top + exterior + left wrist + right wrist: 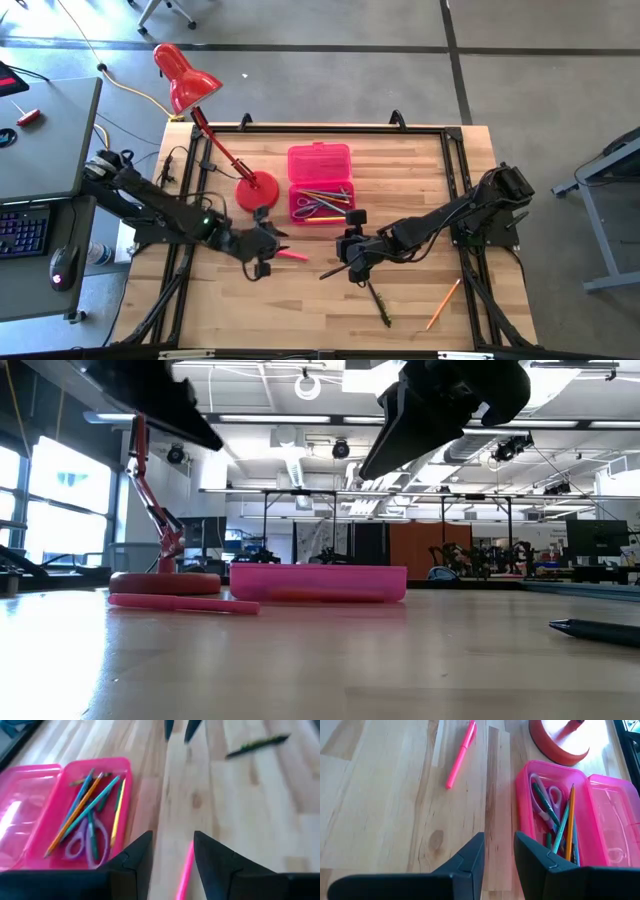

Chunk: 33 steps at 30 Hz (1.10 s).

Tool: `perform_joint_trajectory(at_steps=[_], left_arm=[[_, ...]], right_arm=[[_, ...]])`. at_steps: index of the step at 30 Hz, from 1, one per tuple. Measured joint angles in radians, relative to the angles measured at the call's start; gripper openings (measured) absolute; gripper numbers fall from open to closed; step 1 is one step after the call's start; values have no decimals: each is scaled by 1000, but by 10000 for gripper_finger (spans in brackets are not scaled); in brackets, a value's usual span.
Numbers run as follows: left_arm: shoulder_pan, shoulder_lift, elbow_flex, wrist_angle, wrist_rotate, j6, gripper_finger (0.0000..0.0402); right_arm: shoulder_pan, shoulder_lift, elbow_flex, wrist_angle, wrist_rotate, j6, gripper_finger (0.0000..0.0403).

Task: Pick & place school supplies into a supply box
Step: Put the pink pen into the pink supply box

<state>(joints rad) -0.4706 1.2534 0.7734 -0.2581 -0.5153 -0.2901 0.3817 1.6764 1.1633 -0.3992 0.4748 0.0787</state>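
Wood-plank table [300, 310] sits on a grey concrete floor [330, 90] crossed by dark seams. A red desk lamp [185, 78] leans over the table's far edge, its round base [257, 190] on the wood. At one side, a grey desk [45, 135] with a lit keyboard [22, 228] and a mouse [63, 266]. Across the room: bright windows [50, 495], white ceiling ducts [290, 460], an orange partition [415, 550].

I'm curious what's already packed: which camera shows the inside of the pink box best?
The left wrist view: the pink box lies open, showing pencils and scissors. The right wrist view shows them partly behind a finger, the high view tiny, the low view only its side.
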Motion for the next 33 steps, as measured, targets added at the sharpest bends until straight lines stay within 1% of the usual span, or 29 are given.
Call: perform_joint_trajectory(at_steps=[2, 5, 7, 9, 11, 13, 15, 18, 19, 21, 24, 27, 33], left_arm=[[-12, 20, -32, 2, -18, -3, 172], [3, 43, -99, 17, 6, -77, 172], [26, 50, -136, 80, 18, -125, 172], [43, 51, -169, 155, 50, -109, 172], [55, 52, -195, 294, 98, -31, 172], [64, 53, -237, 481, 160, 51, 172], [78, 74, -289, 655, 262, 121, 172], [93, 109, -366, 855, 377, 152, 172], [98, 125, -385, 899, 400, 151, 172], [107, 167, -416, 920, 435, 151, 172], [119, 234, -426, 921, 436, 152, 172], [138, 317, -425, 966, 440, 155, 172], [193, 461, -423, 1162, 537, 216, 172]], right_arm=[[0, 0, 0, 0, 1, 0, 83], [0, 0, 0, 2, 0, 0, 83], [0, 0, 0, 7, 1, 0, 83], [0, 0, 0, 10, 1, -8, 83], [-1, 0, 0, 12, 1, -10, 83], [-2, 0, 0, 13, 1, -18, 83], [-2, 0, 0, 14, 1, -32, 83], [-2, 0, 0, 15, 1, -35, 83], [-2, 0, 0, 15, 0, -35, 83], [-2, 0, 0, 16, -4, -36, 83], [-2, 0, 0, 18, -10, -38, 83], [-2, 0, 0, 21, -9, -37, 83], [-2, 0, 0, 25, -10, -35, 83]])
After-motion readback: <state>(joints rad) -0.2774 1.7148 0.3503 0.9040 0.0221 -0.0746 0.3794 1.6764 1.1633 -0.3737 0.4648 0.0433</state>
